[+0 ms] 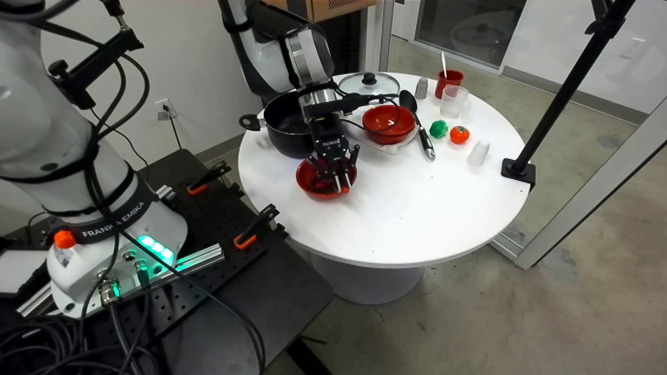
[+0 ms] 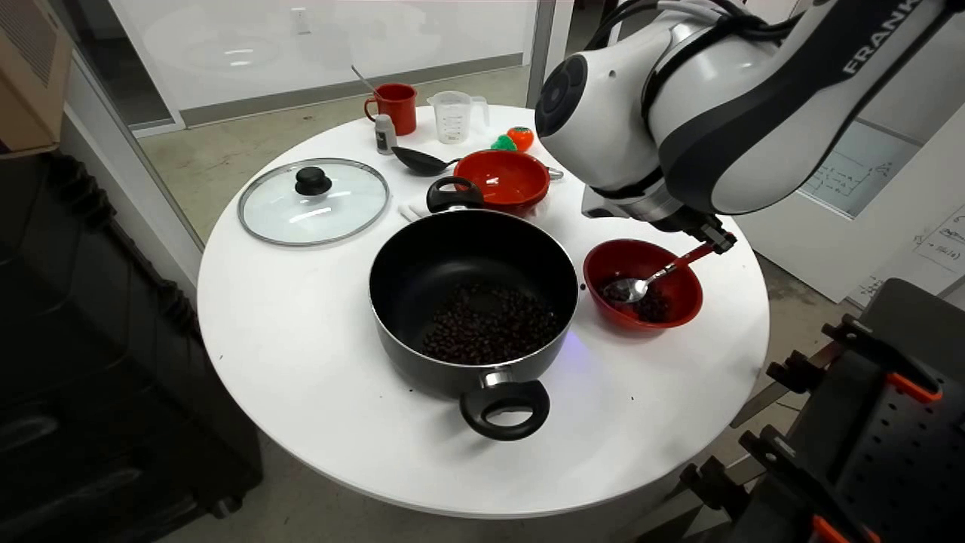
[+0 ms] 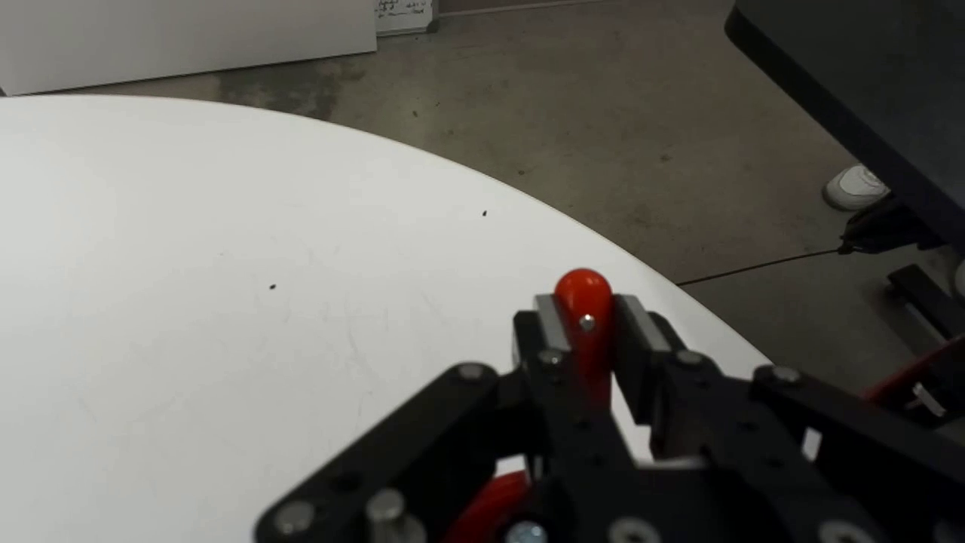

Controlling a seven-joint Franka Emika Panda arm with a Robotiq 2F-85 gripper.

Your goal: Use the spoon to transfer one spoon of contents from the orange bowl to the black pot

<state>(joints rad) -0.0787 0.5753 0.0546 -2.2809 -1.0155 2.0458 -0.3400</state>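
My gripper (image 3: 589,320) is shut on the red handle of the spoon (image 2: 692,257), whose rounded end pokes out between the fingertips in the wrist view. The spoon slants down into the orange bowl (image 2: 629,256), its silver scoop (image 2: 635,289) low among dark beans (image 2: 653,308). Whether the scoop carries any beans is hard to tell. In an exterior view the gripper (image 1: 343,183) hangs above that bowl (image 1: 302,179) and covers part of it. Beside the bowl stands the black pot (image 2: 411,294), with a layer of dark beans (image 2: 490,326) on its bottom.
Brighter orange-red bowls (image 2: 503,177) sit just behind the pot. A glass lid (image 2: 343,207) lies flat nearby, and a black serving spoon (image 2: 421,161) rests farther back. A red mug (image 2: 398,105), a measuring cup (image 2: 452,117) and a tomato (image 1: 459,135) stand toward the far edge.
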